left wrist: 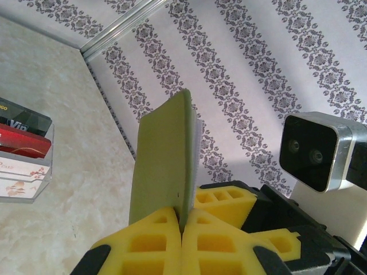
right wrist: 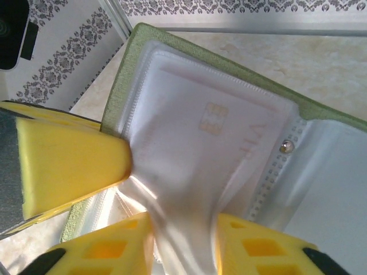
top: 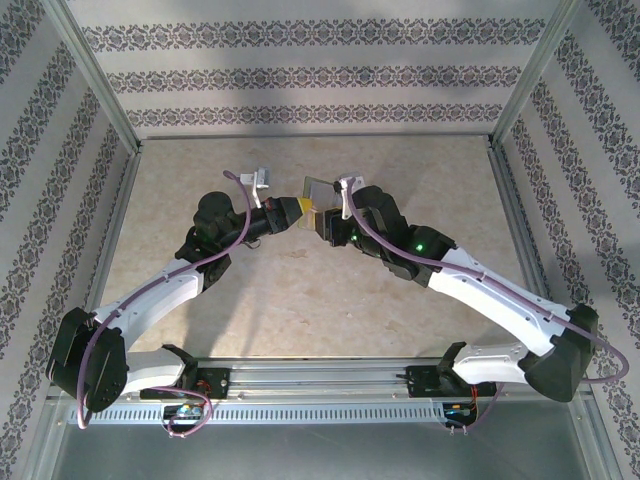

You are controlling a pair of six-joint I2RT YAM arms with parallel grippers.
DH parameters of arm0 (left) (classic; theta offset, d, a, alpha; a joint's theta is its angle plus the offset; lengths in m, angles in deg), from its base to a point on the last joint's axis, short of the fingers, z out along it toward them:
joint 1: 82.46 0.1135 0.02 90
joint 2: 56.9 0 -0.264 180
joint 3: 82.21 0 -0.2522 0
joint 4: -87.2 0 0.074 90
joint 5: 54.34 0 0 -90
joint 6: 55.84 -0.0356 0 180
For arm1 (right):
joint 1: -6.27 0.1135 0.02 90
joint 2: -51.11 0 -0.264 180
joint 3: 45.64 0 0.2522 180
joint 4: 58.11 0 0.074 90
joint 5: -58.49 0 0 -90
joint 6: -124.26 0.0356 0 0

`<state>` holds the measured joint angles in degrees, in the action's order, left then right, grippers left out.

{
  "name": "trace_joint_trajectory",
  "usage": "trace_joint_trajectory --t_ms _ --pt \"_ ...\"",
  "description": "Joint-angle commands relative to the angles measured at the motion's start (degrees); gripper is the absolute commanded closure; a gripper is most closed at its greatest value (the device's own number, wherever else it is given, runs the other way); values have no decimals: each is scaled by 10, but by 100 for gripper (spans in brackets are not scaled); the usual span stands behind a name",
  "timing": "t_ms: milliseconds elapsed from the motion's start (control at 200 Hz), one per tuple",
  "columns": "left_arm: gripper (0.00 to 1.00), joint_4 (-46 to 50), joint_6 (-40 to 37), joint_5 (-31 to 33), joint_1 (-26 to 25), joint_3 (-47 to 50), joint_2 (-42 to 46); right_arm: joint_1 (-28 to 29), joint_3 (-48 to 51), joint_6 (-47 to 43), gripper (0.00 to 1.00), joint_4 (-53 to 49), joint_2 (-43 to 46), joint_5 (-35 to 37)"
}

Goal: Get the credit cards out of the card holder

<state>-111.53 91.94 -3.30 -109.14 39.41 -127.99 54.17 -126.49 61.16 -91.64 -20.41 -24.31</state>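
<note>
- Now my left hand [left wrist: 182, 220] is clamped on the edge of the card holder [left wrist: 163, 154], held open above the tabletop [top: 330, 310].
- My right hand [right wrist: 186, 240] pinches a clear pocket [right wrist: 189, 192] with a pale card [right wrist: 218, 123] inside.
- Other cards [left wrist: 23, 143] lie on the tabletop nearby.

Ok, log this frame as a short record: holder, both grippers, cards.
holder: open, raised between the two arms
left gripper: shut on holder's green cover
right gripper: a finger on each side of a clear pocket; grip unclear
white card: chip showing, inside that pocket
loose cards: dark and red, stacked in a clear tray on the table
task: not finished
</note>
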Motion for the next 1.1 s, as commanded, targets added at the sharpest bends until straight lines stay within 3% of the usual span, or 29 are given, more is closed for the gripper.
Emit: trace_joint_trajectory --t_ms 0,280,370,485,849,994,1094 --pt "100 -64 13 -34 -6 -11 14 -13 17 5 76 -23 8 53" --pt "100 -46 11 -31 -5 -11 16 -16 19 7 92 -21 4 41" --pt "94 -44 12 -30 -5 -12 14 -16 21 7 100 -14 3 27" --pt "88 -49 16 -29 -5 -13 7 -14 21 6 100 -5 3 15" --pt "97 -51 14 -24 -4 -7 12 -13 21 7 100 -4 11 19" --pt "91 -58 15 -15 -4 -3 16 -13 23 11 100 -9 13 26" --pt "92 -61 16 -9 -4 0 16 -13 27 12 100 -9 13 28"
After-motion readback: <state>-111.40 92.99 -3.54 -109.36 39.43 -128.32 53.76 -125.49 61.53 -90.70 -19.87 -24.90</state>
